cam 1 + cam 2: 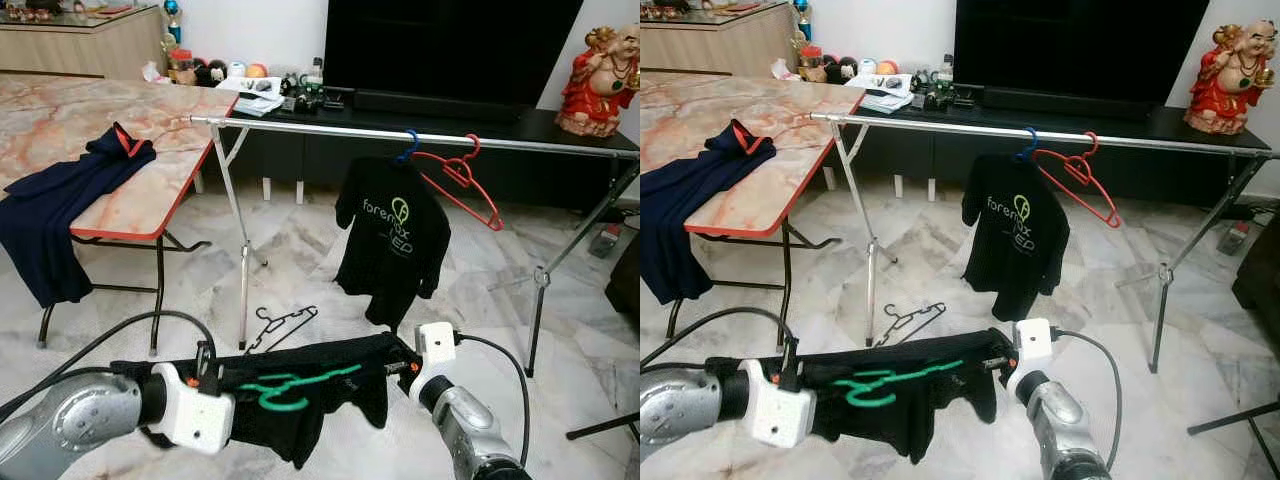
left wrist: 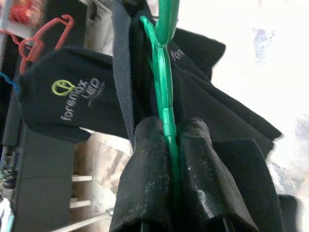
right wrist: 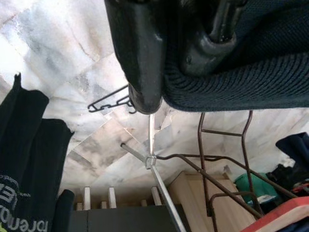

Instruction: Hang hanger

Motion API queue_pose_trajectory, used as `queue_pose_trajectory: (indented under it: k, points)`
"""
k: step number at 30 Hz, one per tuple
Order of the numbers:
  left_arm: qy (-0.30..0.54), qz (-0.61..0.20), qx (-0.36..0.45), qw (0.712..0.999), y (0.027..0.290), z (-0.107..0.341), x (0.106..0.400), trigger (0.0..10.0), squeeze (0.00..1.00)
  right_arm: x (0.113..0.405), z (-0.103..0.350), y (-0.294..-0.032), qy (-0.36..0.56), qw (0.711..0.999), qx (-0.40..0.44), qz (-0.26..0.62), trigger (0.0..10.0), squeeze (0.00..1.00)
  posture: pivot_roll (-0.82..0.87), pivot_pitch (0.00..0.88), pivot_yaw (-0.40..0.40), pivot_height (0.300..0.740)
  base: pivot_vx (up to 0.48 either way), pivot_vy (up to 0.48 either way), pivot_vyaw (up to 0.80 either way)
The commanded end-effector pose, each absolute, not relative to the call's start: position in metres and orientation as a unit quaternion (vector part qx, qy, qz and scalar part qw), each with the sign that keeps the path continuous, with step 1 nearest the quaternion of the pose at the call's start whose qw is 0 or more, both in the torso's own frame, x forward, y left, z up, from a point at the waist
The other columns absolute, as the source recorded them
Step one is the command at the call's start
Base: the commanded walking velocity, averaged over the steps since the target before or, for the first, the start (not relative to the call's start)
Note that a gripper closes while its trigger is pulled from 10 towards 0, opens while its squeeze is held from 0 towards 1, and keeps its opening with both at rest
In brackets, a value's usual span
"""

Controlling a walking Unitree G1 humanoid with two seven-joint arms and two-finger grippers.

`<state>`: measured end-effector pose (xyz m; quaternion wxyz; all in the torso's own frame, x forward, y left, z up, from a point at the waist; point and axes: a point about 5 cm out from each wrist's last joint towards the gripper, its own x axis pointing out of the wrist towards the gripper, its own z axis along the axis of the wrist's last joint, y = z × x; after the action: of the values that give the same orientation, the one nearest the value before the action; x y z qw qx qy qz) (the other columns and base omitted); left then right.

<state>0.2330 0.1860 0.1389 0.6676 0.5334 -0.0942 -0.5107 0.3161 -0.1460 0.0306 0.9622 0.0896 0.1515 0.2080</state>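
On the far left, the marble table [image 1: 120, 120] carries a navy garment [image 1: 60, 200]; leave it alone. Near you on the left, your left gripper [image 2: 169, 145] has its two fingers pressed together on the green hanger [image 1: 295, 388], which is in front of the black shirt [image 1: 300, 400] stretched low across the front of the scene. Keep that pinch firm, because the hanger's hook lies sideways and will need turning upright before it can catch anything. A spare black hanger [image 1: 280, 325] lies on the floor just beyond the shirt; step around it. Further right, your right gripper [image 3: 178, 53] is clamped on the shirt's other end, fabric bunched between the fingers. The rail [image 1: 330, 128] runs across the far middle, already holding a black printed shirt [image 1: 392, 240] on a blue hook and an empty red hanger [image 1: 460, 185]. Aim for the bare stretch of rail to the left of those, raise both arms together so the shirt stays level, and bring the hook over the rail from above.
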Motion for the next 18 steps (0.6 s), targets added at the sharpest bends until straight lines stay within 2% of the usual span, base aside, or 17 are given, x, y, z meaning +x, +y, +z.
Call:
queue_pose_trajectory:
  k: [1,3,4,6,9,11,12,13,14,15,16,17,18]
  points:
    - [-0.144,-0.498,0.535,0.668,0.193,0.156,0.230,10.0,0.00,0.315,0.030,-0.182,0.160,0.974,0.084,0.136,0.0,0.00,0.17,0.011,-0.057,0.740,0.000,0.000,0.00]
    - [-0.157,-0.526,0.559,0.621,0.194,0.150,0.222,10.0,0.00,0.311,0.025,-0.182,0.175,0.971,0.072,0.146,0.0,0.00,0.17,0.004,-0.057,0.740,0.000,0.000,0.00]
    - [-0.160,-0.534,0.566,0.607,0.195,0.148,0.220,10.0,0.00,0.311,0.024,-0.182,0.176,0.970,0.071,0.149,0.0,0.00,0.17,0.004,-0.057,0.740,0.000,0.000,0.00]
    - [-0.126,-0.549,0.604,0.564,0.205,0.135,0.219,10.0,0.00,0.309,0.023,-0.183,0.181,0.969,0.058,0.157,0.0,0.00,0.18,0.002,-0.058,0.740,0.000,0.000,0.00]
    - [-0.013,-0.540,0.661,0.521,0.230,0.111,0.226,10.0,0.00,0.310,0.024,-0.187,0.179,0.970,0.055,0.153,0.0,0.00,0.18,0.002,-0.057,0.740,0.000,0.000,0.00]
    - [0.080,-0.503,0.718,0.474,0.256,0.094,0.234,10.0,0.00,0.312,0.028,-0.189,0.172,0.972,0.055,0.149,0.0,0.00,0.16,0.002,-0.056,0.740,0.000,0.000,0.00]
    - [0.070,-0.500,0.730,0.460,0.257,0.094,0.235,10.0,0.00,0.313,0.029,-0.189,0.171,0.972,0.054,0.150,0.0,0.00,0.16,0.002,-0.056,0.740,0.000,0.000,0.00]
    - [0.043,-0.495,0.725,0.476,0.252,0.097,0.237,10.0,0.00,0.313,0.029,-0.188,0.169,0.972,0.054,0.151,0.0,0.00,0.16,0.005,-0.058,0.740,0.000,0.000,0.00]
    - [0.022,-0.478,0.708,0.519,0.246,0.100,0.241,10.0,0.00,0.314,0.030,-0.188,0.169,0.972,0.053,0.152,0.0,0.00,0.16,0.006,-0.059,0.740,0.000,0.000,0.00]
    - [-0.012,-0.469,0.692,0.549,0.238,0.104,0.243,10.0,0.00,0.314,0.030,-0.188,0.169,0.972,0.052,0.154,0.0,0.00,0.16,0.008,-0.061,0.740,0.000,0.000,0.00]
    - [-0.058,-0.467,0.679,0.563,0.229,0.109,0.243,10.0,0.00,0.314,0.030,-0.187,0.171,0.971,0.051,0.158,0.0,0.00,0.16,0.008,-0.065,0.740,0.000,0.000,0.00]
    - [-0.076,-0.474,0.681,0.553,0.226,0.110,0.242,10.0,0.00,0.314,0.029,-0.186,0.172,0.971,0.050,0.159,0.0,0.00,0.16,0.009,-0.065,0.740,0.000,0.000,0.00]
    - [-0.093,-0.475,0.672,0.561,0.223,0.111,0.241,10.0,0.00,0.313,0.029,-0.185,0.173,0.970,0.049,0.162,0.0,0.00,0.16,0.010,-0.066,0.740,0.000,0.000,0.00]
